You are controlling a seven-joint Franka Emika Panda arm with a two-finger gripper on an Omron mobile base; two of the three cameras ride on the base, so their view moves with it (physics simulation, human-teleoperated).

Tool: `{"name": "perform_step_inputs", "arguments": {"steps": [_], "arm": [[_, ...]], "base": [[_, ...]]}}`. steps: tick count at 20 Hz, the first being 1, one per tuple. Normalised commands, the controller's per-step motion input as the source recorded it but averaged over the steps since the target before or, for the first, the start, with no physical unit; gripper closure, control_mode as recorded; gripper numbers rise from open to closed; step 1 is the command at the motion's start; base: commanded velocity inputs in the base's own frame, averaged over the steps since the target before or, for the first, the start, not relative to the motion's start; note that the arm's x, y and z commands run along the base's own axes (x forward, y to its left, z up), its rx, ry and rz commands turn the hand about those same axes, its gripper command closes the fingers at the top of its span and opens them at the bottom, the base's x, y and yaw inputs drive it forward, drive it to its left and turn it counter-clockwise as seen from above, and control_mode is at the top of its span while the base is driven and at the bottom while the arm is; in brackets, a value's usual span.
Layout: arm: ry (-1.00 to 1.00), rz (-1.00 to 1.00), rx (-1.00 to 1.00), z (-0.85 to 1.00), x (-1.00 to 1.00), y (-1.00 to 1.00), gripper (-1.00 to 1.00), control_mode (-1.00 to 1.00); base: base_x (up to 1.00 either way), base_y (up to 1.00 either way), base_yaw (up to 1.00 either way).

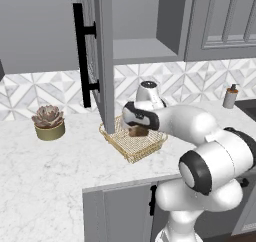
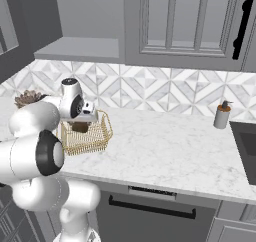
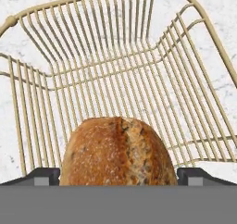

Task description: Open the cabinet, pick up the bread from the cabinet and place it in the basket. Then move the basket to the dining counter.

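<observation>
The cabinet [image 1: 145, 48] stands open, its glass door [image 1: 102, 56] with the black bar handle [image 1: 80, 56] swung out toward me. Below it on the marble worktop sits the gold wire basket [image 1: 145, 147] [image 2: 95, 138] [image 3: 115, 75]. The golden-brown bread [image 1: 137, 131] [image 2: 80, 127] [image 3: 118, 153] hangs in my gripper over the basket's floor. My gripper [image 1: 139, 127] [image 2: 82, 121] [image 3: 118, 177] reaches down into the basket, closed on the bread, with one fingertip [image 3: 46, 177] on each side of it. The dining counter is out of view.
A potted succulent [image 1: 48, 122] stands left of the open door. A soap dispenser [image 1: 230, 97] [image 2: 221, 116] and a dark sink [image 2: 247, 146] are at the right. The open door's edge hangs close to the basket's left corner. A shut glass wall cabinet [image 2: 180, 21] is to the right.
</observation>
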Motion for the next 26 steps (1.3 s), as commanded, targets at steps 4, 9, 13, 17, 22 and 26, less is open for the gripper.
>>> {"name": "perform_step_inputs", "arguments": {"steps": [4, 9, 13, 17, 22, 26], "arm": [[0.0, 0.0, 0.0, -0.44, 0.23, 0.19, 1.0, -1.0], [0.0, 0.0, 0.0, -0.61, 0.01, 0.0, 1.0, -1.0], [-0.03, 0.0, 0.0, -0.6, 0.0, 0.0, 1.0, -1.0], [0.0, 0.0, 0.0, -0.33, 0.0, 0.0, 1.0, -1.0], [0.0, 0.0, 0.0, -0.08, 0.0, 0.0, -1.0, -1.0], [0.0, 0.0, 0.0, 0.0, 0.0, 0.0, -1.0, -1.0]], "base": [[0.0, 0.0, 0.0], [0.0, 0.0, 0.0], [0.0, 0.0, 0.0], [0.0, 0.0, 0.0], [0.0, 0.0, 0.0], [0.0, 0.0, 0.0]]}}
